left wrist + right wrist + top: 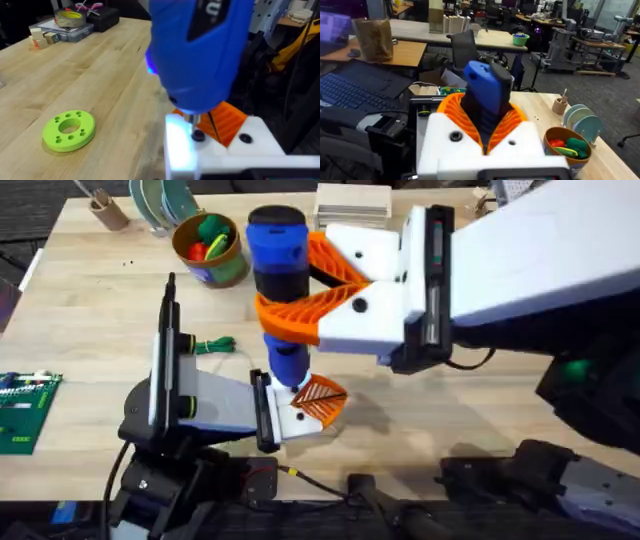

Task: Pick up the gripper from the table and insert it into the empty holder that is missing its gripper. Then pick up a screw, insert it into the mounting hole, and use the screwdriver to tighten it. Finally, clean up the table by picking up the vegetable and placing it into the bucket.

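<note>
Right tool (300, 290) clamped on the screwdriver (277, 255), orange pads pressing its blue body from both sides; screwdriver held upright, bit end down; in the right wrist view the same grip shows, screwdriver (485, 92) standing between the ribbed pads (452, 112).

Screwdriver bit comes down onto the left tool (310, 412), which lies low over the surface (90, 300) near centre, pointing right; bit tip sits on the white holder (215, 150) beside the orange gripper (227, 120); a dark screw head (198, 135) is right under the bit, a second dark one (245, 138) just right of it on the same block; blue light glows on the screwdriver's side above the holder.

Left tool: one orange ribbed gripper (322, 398) seated on the white block; cannot tell whether its fingers are apart or together.

Vegetable (215, 345) lies on the surface just left of the screwdriver and far side of the left arm, touching neither tool; bucket (208, 248) stands farther back and left, well apart from both tools, red, green and yellow toy pieces inside; in the right wrist view the bucket (567, 145) is just right of the right tool.

Green disc with holes (69, 130) flat on the surface, near the left tool in its wrist view, not touching it; wooden cup (108, 210) at the far left corner; green circuit board (25, 412) at the left edge.
</note>
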### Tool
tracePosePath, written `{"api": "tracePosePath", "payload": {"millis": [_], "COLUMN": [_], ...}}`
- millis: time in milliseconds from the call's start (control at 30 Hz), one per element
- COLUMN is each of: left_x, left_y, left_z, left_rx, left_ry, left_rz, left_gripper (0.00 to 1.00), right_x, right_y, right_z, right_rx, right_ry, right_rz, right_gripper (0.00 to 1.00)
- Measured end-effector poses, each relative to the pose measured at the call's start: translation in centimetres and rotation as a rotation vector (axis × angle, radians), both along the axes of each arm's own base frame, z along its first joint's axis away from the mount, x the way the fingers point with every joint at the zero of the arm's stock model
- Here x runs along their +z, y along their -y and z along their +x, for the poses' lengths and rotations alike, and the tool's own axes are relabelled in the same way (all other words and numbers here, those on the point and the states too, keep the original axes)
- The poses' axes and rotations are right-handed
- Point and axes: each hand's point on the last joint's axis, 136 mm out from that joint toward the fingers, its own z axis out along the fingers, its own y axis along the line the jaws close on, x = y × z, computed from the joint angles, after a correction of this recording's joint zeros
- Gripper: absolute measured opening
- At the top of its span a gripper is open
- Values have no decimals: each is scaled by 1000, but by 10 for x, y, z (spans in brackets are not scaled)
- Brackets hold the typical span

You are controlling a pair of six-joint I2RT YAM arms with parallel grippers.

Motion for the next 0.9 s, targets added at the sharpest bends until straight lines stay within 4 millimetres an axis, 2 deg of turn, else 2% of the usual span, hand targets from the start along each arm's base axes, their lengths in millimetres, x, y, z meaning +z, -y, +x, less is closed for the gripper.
{"api": "tracePosePath", "payload": {"millis": [467,900], "left_x": [0,0], "left_y": [0,0], "left_z": [0,0], "left_rx": [0,-1], "left_ry": [0,-1], "left_rz": [0,0], "left_gripper": [10,10], "right_x": [0,-10], "right_y": [1,0], "right_z": [-1,0], "right_rx": [2,1], "right_ry": [-17,-51], "right_rz": [-1,-34], "right_gripper": [30,30]}}
